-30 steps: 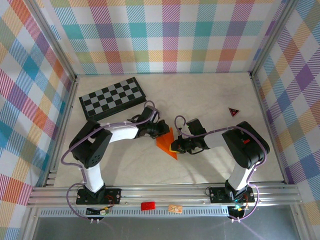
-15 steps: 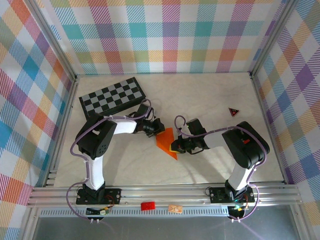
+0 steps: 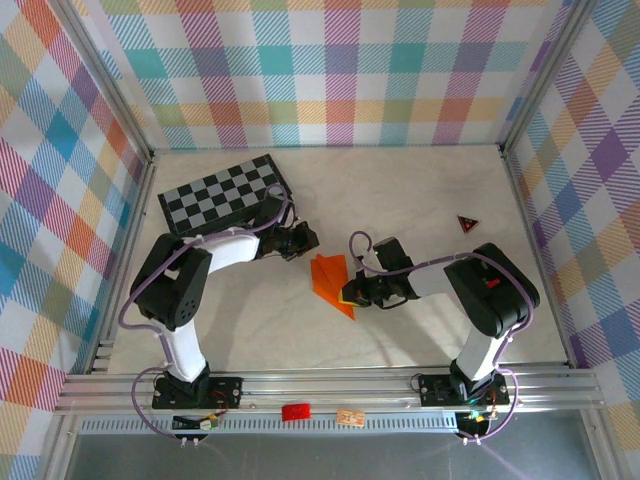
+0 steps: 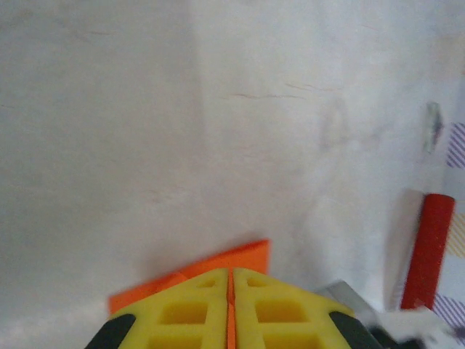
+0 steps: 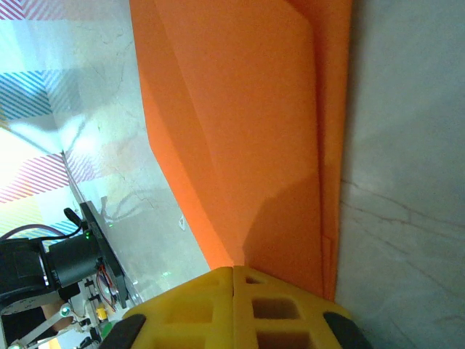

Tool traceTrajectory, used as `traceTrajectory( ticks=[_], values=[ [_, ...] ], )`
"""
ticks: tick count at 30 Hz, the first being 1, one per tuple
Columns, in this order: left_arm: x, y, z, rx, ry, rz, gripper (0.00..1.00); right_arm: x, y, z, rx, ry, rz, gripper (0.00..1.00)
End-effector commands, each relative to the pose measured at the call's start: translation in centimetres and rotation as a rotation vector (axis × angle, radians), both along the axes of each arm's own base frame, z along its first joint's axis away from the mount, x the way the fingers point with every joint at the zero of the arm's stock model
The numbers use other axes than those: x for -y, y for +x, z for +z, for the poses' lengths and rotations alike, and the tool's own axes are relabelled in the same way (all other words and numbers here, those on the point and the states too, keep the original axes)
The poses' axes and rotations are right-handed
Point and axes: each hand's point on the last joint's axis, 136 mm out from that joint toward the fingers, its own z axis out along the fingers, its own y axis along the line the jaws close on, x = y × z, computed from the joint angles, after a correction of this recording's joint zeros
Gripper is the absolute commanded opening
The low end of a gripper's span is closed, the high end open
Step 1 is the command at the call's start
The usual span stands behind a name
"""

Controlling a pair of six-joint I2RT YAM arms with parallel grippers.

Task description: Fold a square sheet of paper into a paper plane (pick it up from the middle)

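Note:
The square sheet of paper (image 3: 330, 281) is bright orange and folded into a pointed wedge, lying mid-table. It has several layers along one edge in the right wrist view (image 5: 247, 131). My left gripper (image 3: 310, 241) is shut just up-left of the paper's top corner. In its wrist view the yellow fingertips (image 4: 230, 270) hover over the paper's edge (image 4: 243, 254), and a thin orange line shows through the slit between them. My right gripper (image 3: 347, 295) is shut and sits low at the paper's right edge. Its closed fingertips (image 5: 233, 267) lie against the orange surface.
A black-and-grey checkerboard (image 3: 225, 195) lies at the back left, close behind the left arm. A small dark red triangle (image 3: 467, 223) sits to the right. A red cylinder (image 4: 429, 251) stands at the right of the left wrist view. Plaid walls enclose the table.
My left gripper has drawn back up and left, off the paper toward the checkerboard. The paper's upper part now lies flatter with a folded flap. The right gripper has not moved.

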Motion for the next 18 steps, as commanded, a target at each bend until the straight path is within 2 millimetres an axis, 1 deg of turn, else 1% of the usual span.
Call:
traceTrajectory(
  ticks=[1, 3, 5, 9, 10, 14, 16, 18],
  values=[
    [1.8, -2.2, 0.8, 0.019, -0.014, -0.043, 0.11, 3.4, -3.4, -4.6, -0.185, -0.191, -0.039, 0.00],
    [3.0, -3.5, 0.3, 0.009, -0.021, -0.079, 0.11, 3.4, -3.4, -4.6, -0.186, -0.190, -0.041, 0.00],
    [4.0, -4.9, -0.8, -0.012, -0.020, -0.119, 0.11, 3.3, -3.4, -4.6, -0.185, -0.190, -0.042, 0.00],
    [5.3, -6.5, -3.1, -0.053, -0.004, -0.162, 0.11, 3.3, -3.3, -4.4, -0.185, -0.188, -0.042, 0.00],
    [5.3, -6.6, -3.8, -0.065, 0.004, -0.165, 0.10, 3.3, -3.3, -4.4, -0.185, -0.188, -0.043, 0.00],
    [4.0, -6.8, -6.5, -0.095, 0.091, -0.139, 0.09, 3.0, -3.0, -4.0, -0.181, -0.172, -0.045, 0.00],
    [3.6, -6.9, -7.6, -0.109, 0.124, -0.142, 0.09, 2.6, -2.6, -3.3, -0.174, -0.151, -0.047, 0.00],
    [3.2, -7.2, -8.5, -0.127, 0.146, -0.144, 0.08, 2.0, -1.9, -2.1, -0.154, -0.121, -0.054, 0.00]
  ],
)
